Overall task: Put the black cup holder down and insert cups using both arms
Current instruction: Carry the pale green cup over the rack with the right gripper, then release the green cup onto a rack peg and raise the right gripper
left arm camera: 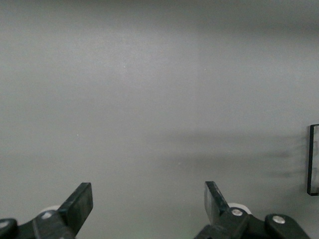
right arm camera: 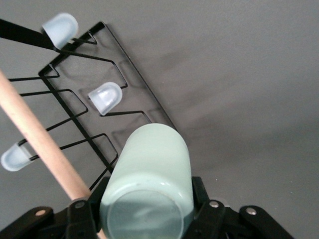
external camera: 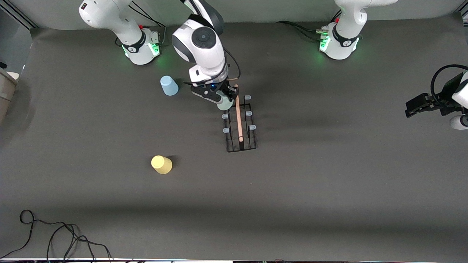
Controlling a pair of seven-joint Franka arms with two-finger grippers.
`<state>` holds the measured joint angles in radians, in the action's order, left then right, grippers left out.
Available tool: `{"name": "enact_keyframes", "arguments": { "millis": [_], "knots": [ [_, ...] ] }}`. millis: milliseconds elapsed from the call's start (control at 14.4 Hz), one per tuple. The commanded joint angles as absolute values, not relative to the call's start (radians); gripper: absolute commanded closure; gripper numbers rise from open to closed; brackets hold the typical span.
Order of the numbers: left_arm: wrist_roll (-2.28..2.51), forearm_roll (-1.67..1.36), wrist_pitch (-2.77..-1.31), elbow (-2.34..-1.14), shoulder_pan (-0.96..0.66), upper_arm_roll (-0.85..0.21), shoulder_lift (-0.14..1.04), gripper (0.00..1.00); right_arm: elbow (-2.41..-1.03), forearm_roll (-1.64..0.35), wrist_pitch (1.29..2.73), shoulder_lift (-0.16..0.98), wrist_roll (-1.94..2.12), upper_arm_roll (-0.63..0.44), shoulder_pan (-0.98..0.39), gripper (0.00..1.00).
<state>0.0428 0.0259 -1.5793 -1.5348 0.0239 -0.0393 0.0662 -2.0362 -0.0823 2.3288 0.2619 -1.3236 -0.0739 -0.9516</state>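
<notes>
The black cup holder point(external camera: 239, 124) stands mid-table, with its wooden handle bar point(external camera: 238, 113) and pale-capped pegs point(external camera: 252, 127). My right gripper point(external camera: 223, 100) is shut on the pale green cup point(external camera: 225, 105) and holds it over the end of the rack nearest the robot bases. In the right wrist view the cup point(right arm camera: 149, 179) sits between the fingers point(right arm camera: 200, 196), beside the handle point(right arm camera: 35, 127) and above the wire base point(right arm camera: 134, 69). The light blue cup point(external camera: 169, 85) and the yellow cup point(external camera: 161, 164) stand upside down on the table. My left gripper point(external camera: 409, 109) point(left arm camera: 148, 199) waits, open and empty.
A black cable point(external camera: 55, 233) lies near the front edge at the right arm's end of the table. A corner of the rack point(left arm camera: 313, 159) shows at the edge of the left wrist view. The grey mat point(external camera: 329, 182) covers the table.
</notes>
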Motion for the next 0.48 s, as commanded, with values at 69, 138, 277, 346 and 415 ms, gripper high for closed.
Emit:
{"name": "enact_keyframes", "arguments": {
  "millis": [69, 138, 277, 346, 415],
  "knots": [
    [0.060, 0.026, -1.568, -1.509, 0.012, -0.040, 0.069, 0.00, -1.979, -0.091, 2.339, 0.319, -1.344, -0.086, -0.959, 0.04],
    [0.058, 0.026, -1.568, -1.509, 0.015, -0.040, 0.069, 0.00, -1.977, -0.091, 2.339, 0.316, -1.344, -0.086, -0.957, 0.01],
    [0.057, 0.025, -1.566, -1.509, 0.015, -0.041, 0.075, 0.00, -1.961, -0.091, 2.332, 0.296, -1.330, -0.094, -0.954, 0.00],
    [0.060, 0.020, -1.574, -1.509, 0.015, -0.040, 0.075, 0.00, -1.948, -0.091, 2.309, 0.281, -1.324, -0.097, -0.951, 0.00],
    [0.060, 0.024, -1.578, -1.511, 0.014, -0.040, 0.075, 0.00, -1.925, -0.091, 2.263, 0.273, -1.318, -0.109, -0.945, 0.00]
  ]
}}
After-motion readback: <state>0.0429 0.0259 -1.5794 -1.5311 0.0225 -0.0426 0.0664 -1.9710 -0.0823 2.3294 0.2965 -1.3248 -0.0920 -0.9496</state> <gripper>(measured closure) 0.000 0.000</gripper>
